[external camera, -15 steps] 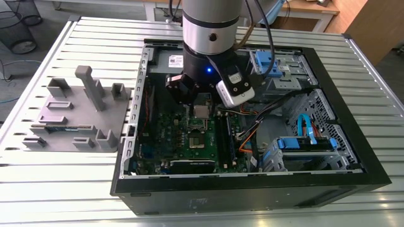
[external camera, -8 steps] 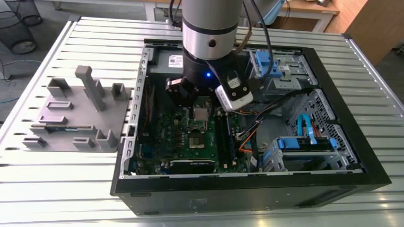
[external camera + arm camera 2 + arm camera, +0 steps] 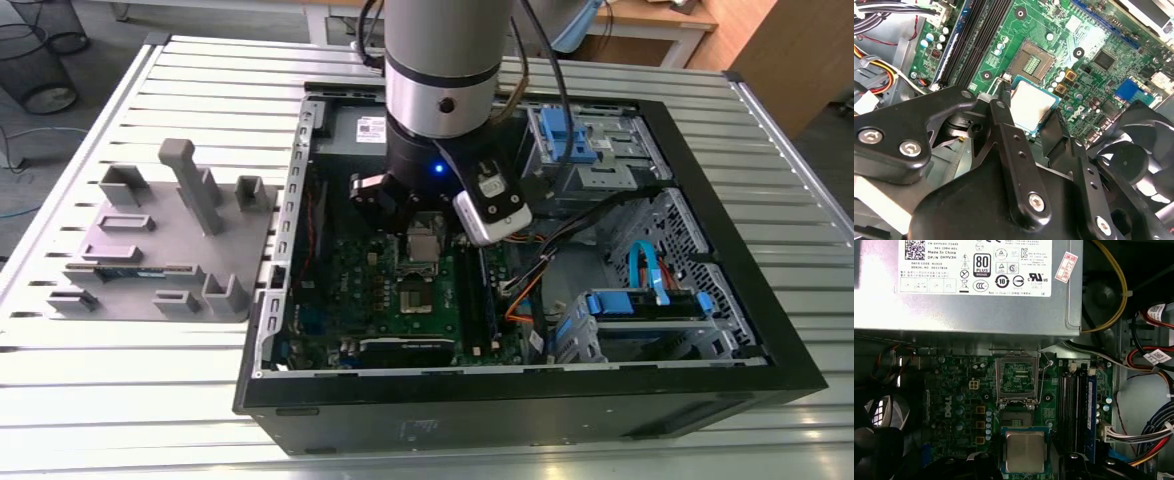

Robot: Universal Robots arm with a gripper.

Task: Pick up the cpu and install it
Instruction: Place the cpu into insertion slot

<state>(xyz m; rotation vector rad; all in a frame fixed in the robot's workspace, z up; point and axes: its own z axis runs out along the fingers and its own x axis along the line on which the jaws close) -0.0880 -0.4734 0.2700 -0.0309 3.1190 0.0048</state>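
Black angular fingers pinch the flat, square, silver-topped cpu above the green motherboard.

The cpu is a small, flat, square chip with a pale silver metal top and a thin green rim. It is lying level and face up between the jaws of the gripper, which are closing on two opposite edges. It is sitting right at the jaw tips.
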